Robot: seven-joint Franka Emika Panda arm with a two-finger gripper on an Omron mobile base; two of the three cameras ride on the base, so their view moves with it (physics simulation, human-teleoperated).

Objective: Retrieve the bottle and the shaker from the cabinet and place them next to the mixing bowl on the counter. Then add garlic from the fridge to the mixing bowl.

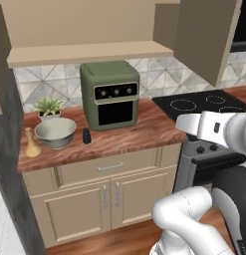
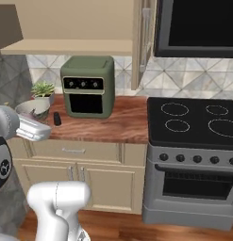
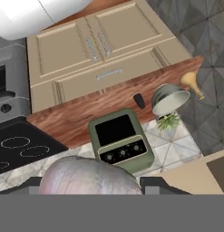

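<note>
Wood-grain counter (image 1: 139, 132) ran from a dark wall on the left to the black stove (image 1: 204, 102) on the right, and no brand, label or writing could be read on anything. The green oven (image 1: 110, 94) stood at the back of the counter; left of it the bowl (image 1: 55, 132) sat near the front edge, with a plant (image 1: 48, 106) behind it. The tan bottle (image 1: 31, 143) stood just left of the bowl at the counter's left end, and the small dark shaker (image 1: 86, 135) stood between bowl and oven, apart from both. In the hand view a pale, rounded garlic (image 3: 88, 176) lay at the bottom between the finger tips, its lower part cut off by the frame; the gripper (image 3: 90, 186) was partly closed around it, holding it. The counter's right half, in front of the oven and up to the stove, lay bare.
</note>
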